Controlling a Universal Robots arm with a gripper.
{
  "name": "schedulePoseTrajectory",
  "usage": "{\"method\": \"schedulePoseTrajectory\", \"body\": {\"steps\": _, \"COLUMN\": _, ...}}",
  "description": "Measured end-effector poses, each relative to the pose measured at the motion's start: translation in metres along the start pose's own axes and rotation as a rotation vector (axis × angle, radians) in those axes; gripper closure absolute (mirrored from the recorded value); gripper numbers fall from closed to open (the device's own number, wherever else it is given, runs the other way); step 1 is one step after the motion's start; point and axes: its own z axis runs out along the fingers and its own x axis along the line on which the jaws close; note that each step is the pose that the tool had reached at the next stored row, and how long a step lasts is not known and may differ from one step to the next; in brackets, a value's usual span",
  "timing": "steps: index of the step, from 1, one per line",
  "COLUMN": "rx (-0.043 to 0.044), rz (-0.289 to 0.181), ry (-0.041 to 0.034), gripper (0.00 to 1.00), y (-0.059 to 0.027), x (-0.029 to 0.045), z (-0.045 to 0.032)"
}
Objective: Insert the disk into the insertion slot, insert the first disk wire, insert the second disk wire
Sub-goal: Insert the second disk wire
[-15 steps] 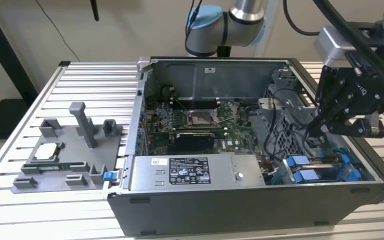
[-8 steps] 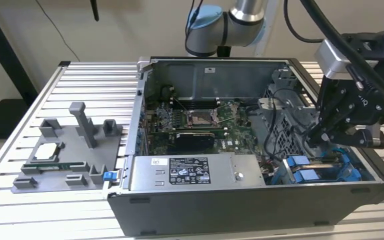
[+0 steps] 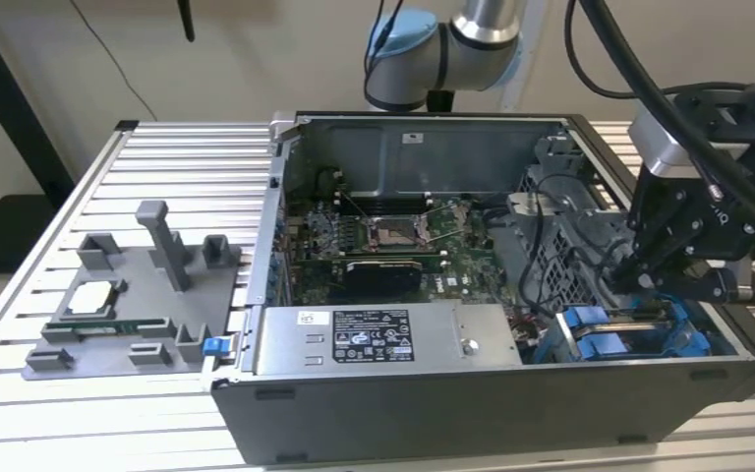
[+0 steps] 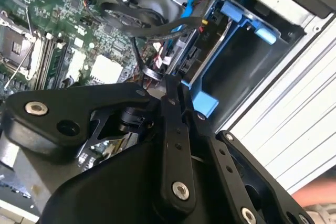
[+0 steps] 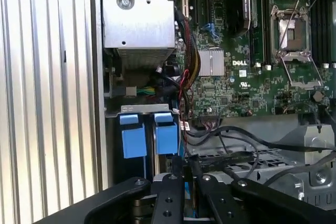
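Standing over the open computer case in the exterior view, I see the arm reaching down on the exterior view's right. Its gripper is lowered into the corner where the insertion slot sits in the drive cage. It hangs low, I think, because the work there is close and deep among cables. Blue carrier plastic shows in the cage beneath it. The grey power-supply box lies alongside, and a grey fixture tray rests well apart on the slatted table.

In the second wrist view, the gripper points at the back edge of the disk, whose blue frame stands inside the slot. So the disk looks seated to me, though its silver face is hidden. The fingers are drawn narrow, almost together. Black cables and a small red-and-white plug lie just beside their tips. I cannot tell whether they pinch anything. This view alone shows the open hollow of the bay next to the disk.

In the first wrist view, the gripper sits near two blue carrier tabs, side by side, which the other wrist view hides. It also lays out the motherboard and its processor socket, well clear of the fingers.
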Motion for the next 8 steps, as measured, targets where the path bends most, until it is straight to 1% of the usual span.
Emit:
{"method": "schedulePoseTrajectory", "body": {"steps": 4, "rx": -0.0014, "rz": -0.009, "ry": 0.0006, "gripper": 1.00, "y": -0.0070, "x": 0.0004, "z": 0.0044}}
{"method": "schedulePoseTrajectory", "body": {"steps": 8, "rx": -0.0020, "rz": -0.012, "ry": 0.0011, "gripper": 1.00, "y": -0.0072, "x": 0.0004, "z": 0.0044}}
